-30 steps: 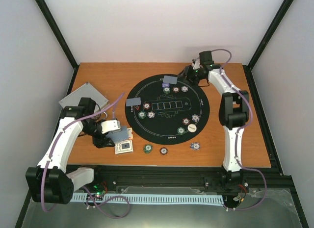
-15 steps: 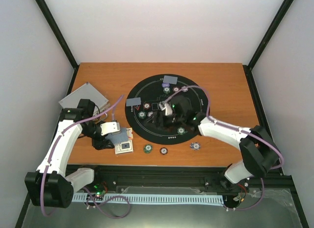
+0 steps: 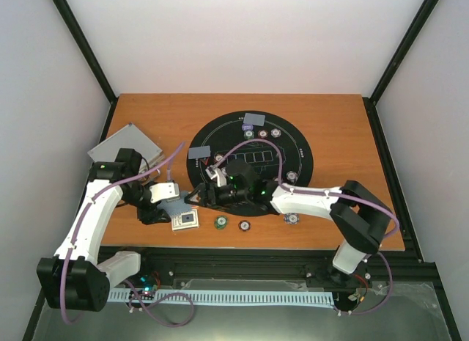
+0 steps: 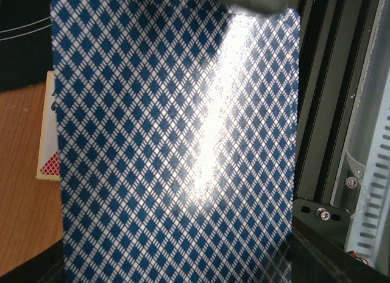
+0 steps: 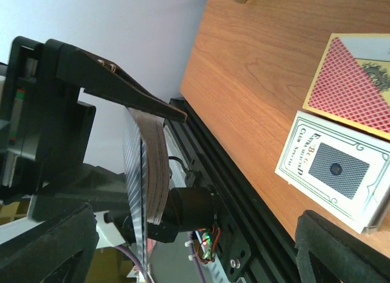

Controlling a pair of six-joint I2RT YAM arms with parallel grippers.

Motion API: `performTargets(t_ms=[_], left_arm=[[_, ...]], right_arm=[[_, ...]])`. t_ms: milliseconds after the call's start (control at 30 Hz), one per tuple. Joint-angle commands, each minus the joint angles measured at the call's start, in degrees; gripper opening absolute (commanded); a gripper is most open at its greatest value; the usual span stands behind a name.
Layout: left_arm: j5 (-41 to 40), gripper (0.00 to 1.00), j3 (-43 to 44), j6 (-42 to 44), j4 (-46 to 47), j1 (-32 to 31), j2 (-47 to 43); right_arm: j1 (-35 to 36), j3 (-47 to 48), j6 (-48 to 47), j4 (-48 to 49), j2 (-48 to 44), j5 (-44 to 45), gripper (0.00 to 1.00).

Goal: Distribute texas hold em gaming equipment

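Observation:
My left gripper (image 3: 174,202) is shut on a deck of cards (image 3: 176,204) with blue-checked backs, held well above the table left of the black mat (image 3: 300,147). The top card's back (image 4: 177,143) fills the left wrist view and hides the left fingers. In the right wrist view the deck (image 5: 151,167) shows edge-on, with a black left finger (image 5: 122,82) pressed on it. My right gripper (image 3: 199,197) is open, its fingers wide apart, right by the deck (image 5: 195,237). Two dealt card pairs (image 3: 253,119) (image 3: 198,152) and several chips (image 3: 262,133) lie on the mat.
Two card boxes (image 3: 185,219) lie beside the deck, one red-backed (image 5: 353,82) and one white (image 5: 332,167). Green (image 3: 220,223), brown (image 3: 244,225) and blue-white (image 3: 292,218) chips lie on the wood near the front rail. The silver case (image 3: 124,144) sits at the back left.
My right arm has swung from the far right corner across the mat to the deck at the left. The left gripper and its deck have barely moved.

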Motion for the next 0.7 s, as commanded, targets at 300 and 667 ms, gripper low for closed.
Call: performTargets(t_ms=[300, 667], left_arm=[[2.0, 0.01, 0.9, 1.7, -1.3, -0.1, -0.6], [2.3, 0.01, 1.2, 1.5, -1.0, -0.1, -0.5]], right_arm=[[2.8, 5.6, 3.0, 6.8, 7.4, -2.1, 0.86], [2.8, 5.7, 3.5, 6.3, 8.7, -2.1, 0.72]])
